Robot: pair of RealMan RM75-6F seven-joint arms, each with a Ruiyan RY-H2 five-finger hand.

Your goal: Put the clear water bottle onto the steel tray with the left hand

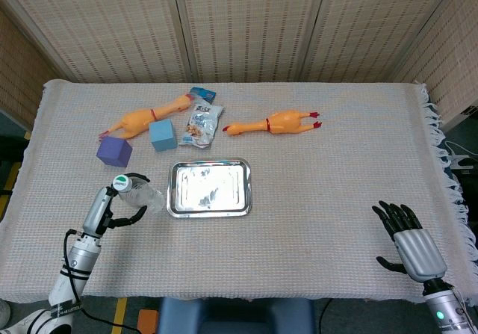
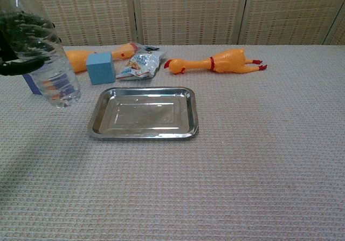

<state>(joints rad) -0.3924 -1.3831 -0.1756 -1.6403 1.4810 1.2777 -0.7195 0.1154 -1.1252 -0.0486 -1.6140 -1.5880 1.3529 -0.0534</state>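
Head view: the clear water bottle (image 1: 139,195) is gripped by the left hand (image 1: 119,205), just left of the steel tray (image 1: 209,188). The right hand (image 1: 409,242) is kept empty, fingers spread, near right.

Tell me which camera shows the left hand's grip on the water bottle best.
Head view: the left hand and water bottle both show whole, just left of the steel tray. Chest view shows the bottle large, but only dark fingers at the frame edge.

The tray (image 1: 209,188) lies mid-table, with the bottle (image 1: 140,196) just left of it — held off the cloth by the left hand (image 1: 119,207). Behind the tray sit a cube (image 1: 163,135), a packet (image 1: 202,123) and two rubber chickens (image 1: 272,122) — the right hand (image 1: 407,238) is well apart, far right.
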